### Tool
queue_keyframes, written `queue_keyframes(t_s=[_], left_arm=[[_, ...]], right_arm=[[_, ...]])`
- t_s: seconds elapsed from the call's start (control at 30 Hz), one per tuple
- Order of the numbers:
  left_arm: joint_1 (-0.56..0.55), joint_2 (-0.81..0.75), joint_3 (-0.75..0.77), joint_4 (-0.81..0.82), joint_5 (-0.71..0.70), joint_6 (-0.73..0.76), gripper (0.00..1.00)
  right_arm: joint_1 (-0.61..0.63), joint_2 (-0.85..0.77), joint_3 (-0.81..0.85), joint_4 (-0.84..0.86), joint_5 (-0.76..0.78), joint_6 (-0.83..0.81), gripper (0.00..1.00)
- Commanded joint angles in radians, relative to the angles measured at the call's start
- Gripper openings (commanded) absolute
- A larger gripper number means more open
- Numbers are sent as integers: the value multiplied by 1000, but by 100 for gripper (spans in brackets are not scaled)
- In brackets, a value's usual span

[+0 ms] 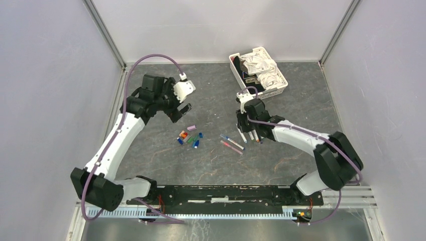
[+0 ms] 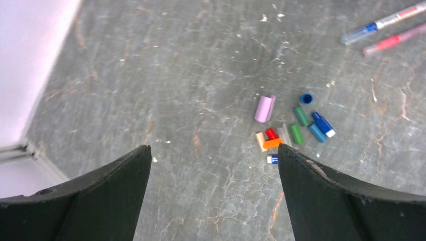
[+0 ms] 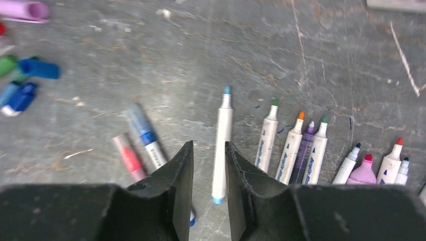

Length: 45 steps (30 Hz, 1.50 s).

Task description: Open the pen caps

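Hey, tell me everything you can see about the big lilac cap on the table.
The lilac cap is a short tube, wider than the other caps. It looks like smooth, matte plastic, and one end is open and hollow. It is off its pen and lies on its side on the grey table. It sits at the edge of the cap pile farthest from the arm bases, with a small gap between it and the rest. Nothing but the table touches it.

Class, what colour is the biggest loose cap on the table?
Pale lilac-pink; the cap shows best in the left wrist view.
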Motion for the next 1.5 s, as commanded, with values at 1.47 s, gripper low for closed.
queue_keyframes(t_s=[1.47], left_arm=[[11,-99,-21,-168,110,-15,100]], right_arm=[[276,-20,-51,-14,-17,-109,34]])
